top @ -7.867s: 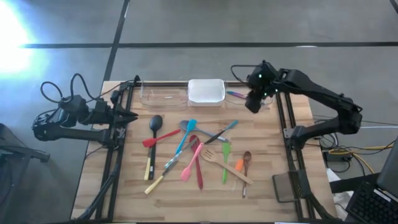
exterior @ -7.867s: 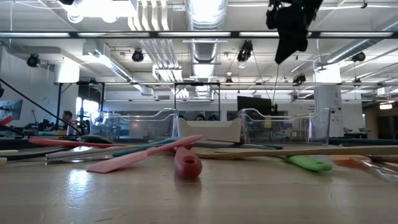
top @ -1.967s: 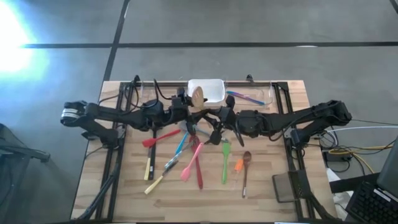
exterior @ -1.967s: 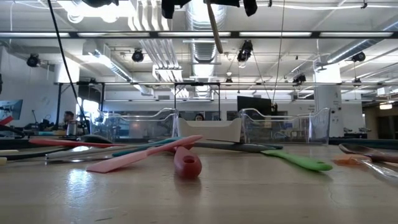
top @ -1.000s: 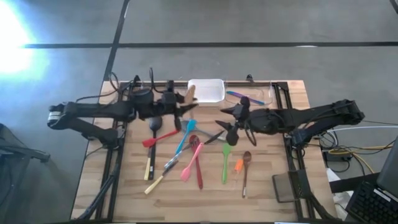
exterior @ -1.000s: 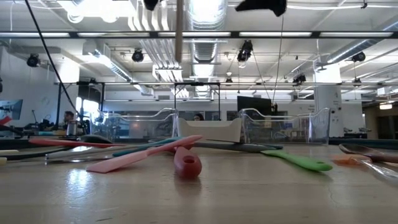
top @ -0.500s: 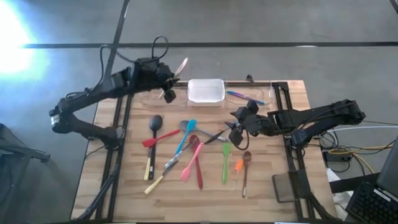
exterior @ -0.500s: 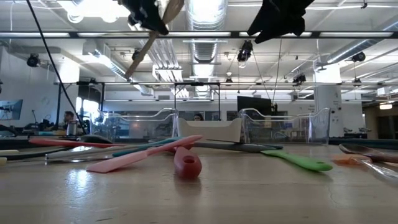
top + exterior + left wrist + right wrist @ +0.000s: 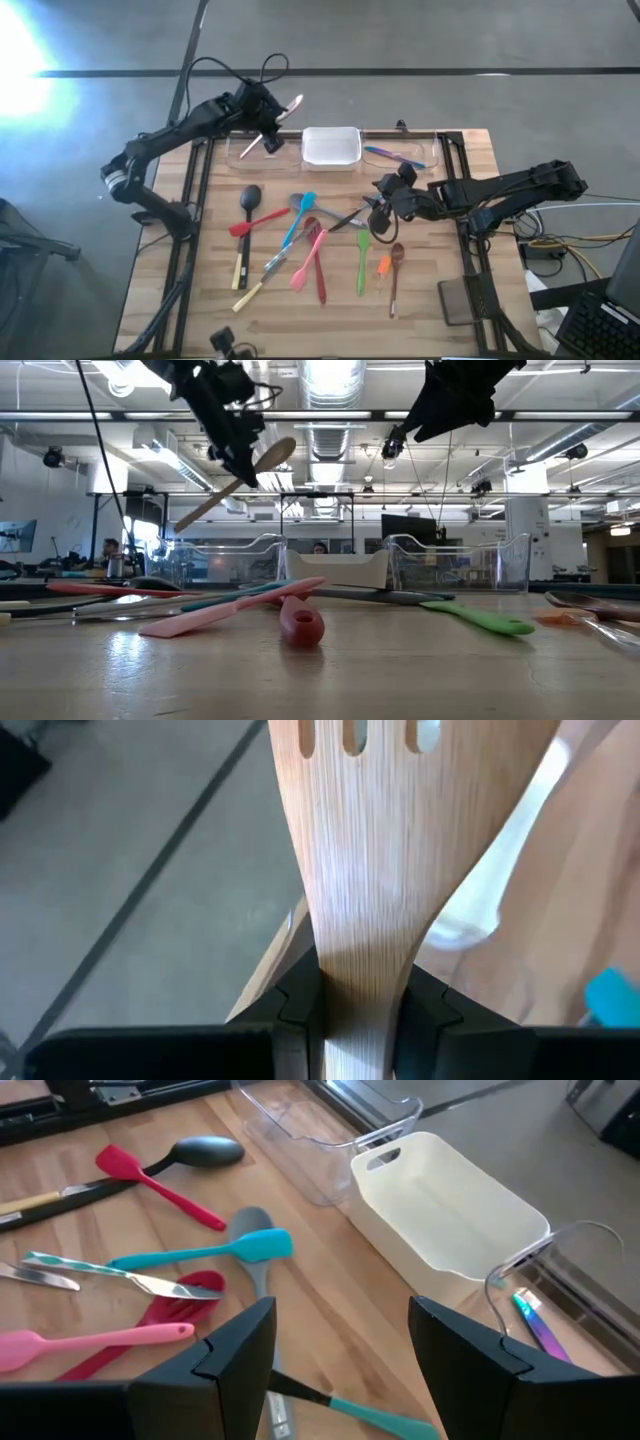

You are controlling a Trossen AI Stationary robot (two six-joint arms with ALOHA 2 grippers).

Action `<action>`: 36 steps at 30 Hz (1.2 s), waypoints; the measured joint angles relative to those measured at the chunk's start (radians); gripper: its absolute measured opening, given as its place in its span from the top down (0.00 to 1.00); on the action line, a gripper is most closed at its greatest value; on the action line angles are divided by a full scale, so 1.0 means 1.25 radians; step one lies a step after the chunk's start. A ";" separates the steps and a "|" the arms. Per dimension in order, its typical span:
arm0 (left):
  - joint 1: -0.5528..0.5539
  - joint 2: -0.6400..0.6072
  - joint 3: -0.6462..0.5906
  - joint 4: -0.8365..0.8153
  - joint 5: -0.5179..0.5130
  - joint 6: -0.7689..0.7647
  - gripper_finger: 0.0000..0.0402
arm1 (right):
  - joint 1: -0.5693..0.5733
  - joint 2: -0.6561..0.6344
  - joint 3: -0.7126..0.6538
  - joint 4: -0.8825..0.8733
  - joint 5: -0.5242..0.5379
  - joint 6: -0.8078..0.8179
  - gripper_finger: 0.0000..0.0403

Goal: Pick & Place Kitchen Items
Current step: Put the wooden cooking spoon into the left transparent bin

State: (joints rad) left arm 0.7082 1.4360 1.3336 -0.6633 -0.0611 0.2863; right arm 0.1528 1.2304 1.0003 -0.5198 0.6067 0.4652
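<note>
My left gripper (image 9: 270, 120) is shut on a wooden slotted spatula (image 9: 280, 115) and hangs over the left clear tray (image 9: 250, 155) at the table's far edge. The spatula's handle end (image 9: 182, 526) points down toward that tray, a little above its rim. My right gripper (image 9: 380, 208) stands open above the loose utensils at mid-table, touching nothing. Below it lie a teal spoon (image 9: 205, 1254), a red slotted spatula (image 9: 165, 1320), a pink spatula (image 9: 308, 258), a green spatula (image 9: 362, 262) and, further left, a black spoon (image 9: 249, 197). My left gripper pinches the wooden spatula between its two fingers (image 9: 298, 1000) at the neck (image 9: 360, 970), where the slotted blade narrows into the handle. The fingers lie across the spatula. It is lifted clear and tilted, blade (image 9: 275, 455) up and handle slanting down toward the clear tray.
A white tray (image 9: 332, 160) stands at the far edge between two clear trays; the right one (image 9: 425, 158) holds a blue-and-purple utensil (image 9: 385, 154). A wooden spoon (image 9: 396, 270), an orange piece (image 9: 384, 266) and wooden-handled knives (image 9: 240, 268) also lie on the table.
My left gripper has swung from above mid-table toward the far left, carrying the wooden spatula to above the left clear tray. The spatula has tipped from upright to slanting, handle end down. My right gripper has sunk a little toward the utensils.
</note>
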 joint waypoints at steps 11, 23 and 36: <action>0.070 0.067 -0.100 0.081 -0.001 0.010 0.81 | 0.000 0.001 0.000 0.002 0.008 0.005 0.46; 0.078 0.163 -0.143 0.163 0.037 0.013 0.81 | 0.000 0.001 0.000 0.002 0.020 0.006 0.46; 0.078 0.224 -0.140 0.176 0.035 0.012 0.81 | 0.000 0.001 0.000 0.001 0.020 0.006 0.46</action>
State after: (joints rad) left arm 0.8059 1.7161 1.1587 -0.4438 -0.0170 0.3016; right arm 0.1524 1.2316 1.0000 -0.5186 0.6317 0.4723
